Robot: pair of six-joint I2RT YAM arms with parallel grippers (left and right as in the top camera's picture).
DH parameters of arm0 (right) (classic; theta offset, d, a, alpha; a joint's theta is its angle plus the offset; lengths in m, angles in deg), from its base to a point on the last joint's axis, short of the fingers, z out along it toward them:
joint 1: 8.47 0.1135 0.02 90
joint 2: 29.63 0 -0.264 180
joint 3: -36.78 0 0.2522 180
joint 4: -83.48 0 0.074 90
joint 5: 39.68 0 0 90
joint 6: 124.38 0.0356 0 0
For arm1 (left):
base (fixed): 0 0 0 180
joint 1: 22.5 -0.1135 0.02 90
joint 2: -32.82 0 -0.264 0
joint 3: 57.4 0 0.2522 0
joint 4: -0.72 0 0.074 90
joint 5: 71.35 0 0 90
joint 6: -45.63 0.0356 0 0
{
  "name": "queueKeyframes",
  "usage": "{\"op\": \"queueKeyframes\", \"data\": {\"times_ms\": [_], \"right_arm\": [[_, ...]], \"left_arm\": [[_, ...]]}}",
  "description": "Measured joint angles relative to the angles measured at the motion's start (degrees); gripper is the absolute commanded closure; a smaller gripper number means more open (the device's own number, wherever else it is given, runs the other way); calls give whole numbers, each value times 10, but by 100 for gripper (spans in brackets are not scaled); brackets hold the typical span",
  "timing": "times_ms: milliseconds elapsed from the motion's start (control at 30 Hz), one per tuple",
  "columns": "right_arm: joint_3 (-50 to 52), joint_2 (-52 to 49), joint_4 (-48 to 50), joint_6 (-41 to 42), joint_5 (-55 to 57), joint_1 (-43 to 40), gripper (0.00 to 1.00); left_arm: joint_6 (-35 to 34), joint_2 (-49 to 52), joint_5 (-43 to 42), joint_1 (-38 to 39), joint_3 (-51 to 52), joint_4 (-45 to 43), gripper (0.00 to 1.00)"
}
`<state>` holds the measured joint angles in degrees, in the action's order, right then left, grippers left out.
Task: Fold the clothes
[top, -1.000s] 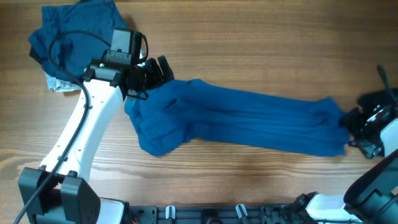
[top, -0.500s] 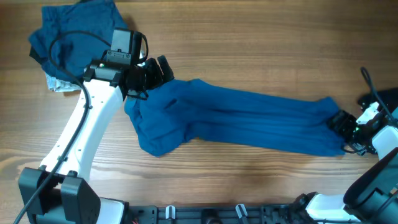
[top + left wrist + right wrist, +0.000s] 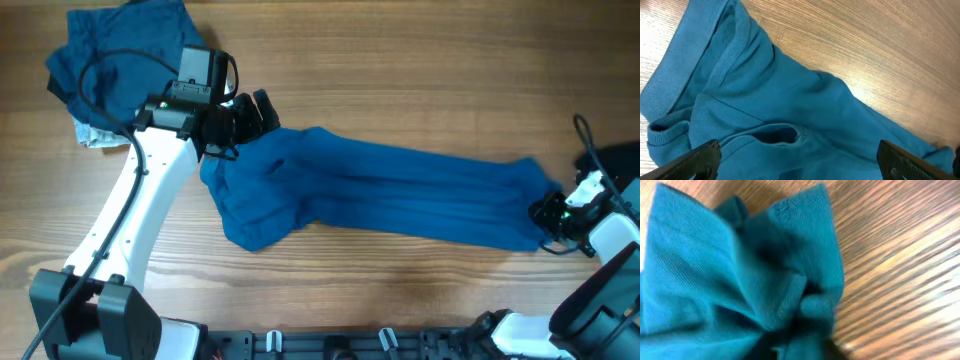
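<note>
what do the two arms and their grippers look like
The left arm and right arm have white tubular links with black joints. The left one carries a boxy black camera block at its wrist, a small green light and a looping black cable. The left gripper and right gripper are black, with flat dark fingers.

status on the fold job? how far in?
Early. Done: nothing looks folded; the blue garment lies stretched full length across the table. In hand: the left claw is open over its ribbed end; the right claw is at the bunched opposite end, grip unclear. Left: every fold on it, plus the crumpled dark blue pile at the far left.
</note>
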<state>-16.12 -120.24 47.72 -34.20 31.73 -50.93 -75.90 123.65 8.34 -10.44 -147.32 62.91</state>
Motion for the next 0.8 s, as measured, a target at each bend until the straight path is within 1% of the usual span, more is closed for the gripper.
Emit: {"op": "queueKeyframes", "data": {"times_ms": [200, 333, 433, 533, 700, 800], "right_arm": [[-1, -1, -3, 42, -7, 0, 96], [-24, -10, -45, 54, -3, 0, 96], [-41, -12, -82, 58, 21, 3, 96], [-47, -10, -94, 59, 34, 3, 96], [-47, 27, -111, 59, 48, 6, 96], [-47, 63, -123, 70, 80, 35, 96]], "left_arm": [[0, 0, 0, 0, 0, 1, 0], [0, 0, 0, 0, 0, 9, 0], [0, 0, 0, 0, 0, 15, 0], [0, 0, 0, 0, 0, 16, 0], [0, 0, 0, 0, 0, 20, 0], [0, 0, 0, 0, 0, 20, 0]]}}
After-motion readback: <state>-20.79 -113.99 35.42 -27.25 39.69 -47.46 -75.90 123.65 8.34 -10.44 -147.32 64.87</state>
